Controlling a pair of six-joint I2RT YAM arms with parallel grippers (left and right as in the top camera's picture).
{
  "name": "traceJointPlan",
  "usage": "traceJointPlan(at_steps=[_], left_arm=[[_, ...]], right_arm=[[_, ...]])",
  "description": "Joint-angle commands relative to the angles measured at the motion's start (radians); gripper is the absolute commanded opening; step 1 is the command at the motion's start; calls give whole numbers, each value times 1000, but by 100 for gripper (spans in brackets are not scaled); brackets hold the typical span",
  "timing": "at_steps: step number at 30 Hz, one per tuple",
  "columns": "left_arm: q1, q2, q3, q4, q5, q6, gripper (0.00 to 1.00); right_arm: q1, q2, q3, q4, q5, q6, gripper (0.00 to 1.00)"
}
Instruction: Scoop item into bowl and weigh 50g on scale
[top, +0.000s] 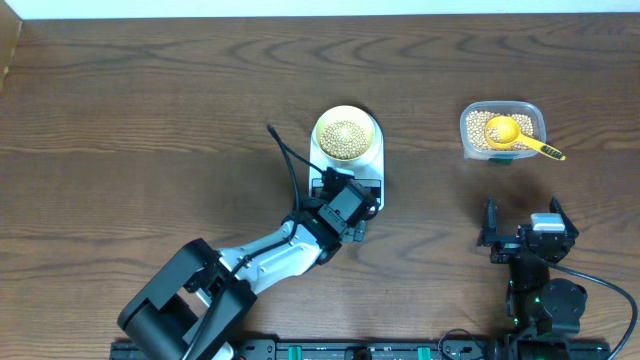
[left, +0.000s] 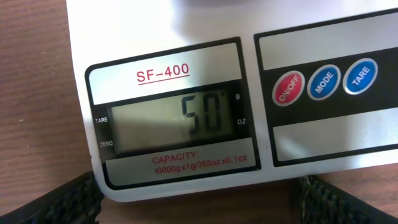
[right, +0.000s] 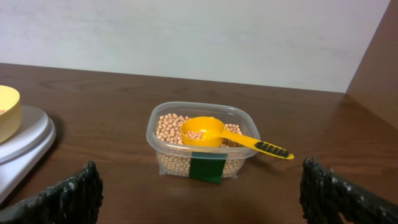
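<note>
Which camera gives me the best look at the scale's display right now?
Left wrist: the display on the scale fills the frame, reading 50. Overhead, the left hand covers it below the bowl. Right wrist catches only the scale's edge, no display.

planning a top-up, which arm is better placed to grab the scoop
Right: the right gripper, open, sits facing the tub that holds the scoop; the left gripper is over at the scale.

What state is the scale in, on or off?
On. The scale has a lit display showing 50 in the left wrist view, with the bowl of beans sitting on it.
</note>
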Motion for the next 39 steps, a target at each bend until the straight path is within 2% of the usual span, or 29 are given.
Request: traceJointPlan(at_steps=[1,4,6,8,12,18,21,24,27,31,39], left_arm=[[204,-73,69,268,-520,-60,97],[260,-211,43,267,-438,96,98],[300,-290,26,268,-381,153,98],[349,-381,2,269,-332,153,98],[418,-546,-43,268,-324,153,98],[449,-789,-132,269,-324,153,98],[466,-904,-212,296,-298,95,98],[498,-1010,-313,460,-290,-46,98],[526,-1102,-371,478,-260,-100,98],[547,-1215,-433,471,-218,-106,98],[619,-1459,-605,576,-63,-125,98]], right_arm=[[2,-7,-1,-5,11,-13,99],[2,-7,-1,-5,11,-13,99],[2,-7,-1,-5,10,-13,99],[2,-7,-1,-5,11,-13,99],[2,-7,-1,-5,11,-13,99],[2,-7,-1,-5,11,-13,99],[2,-7,-1,-5,11,-13,99],[2,-7,-1,-5,11,-13,99],[2,-7,-1,-5,11,-13,99],[2,-7,-1,-5,11,-13,99],[2,-7,-1,-5,11,-13,99]])
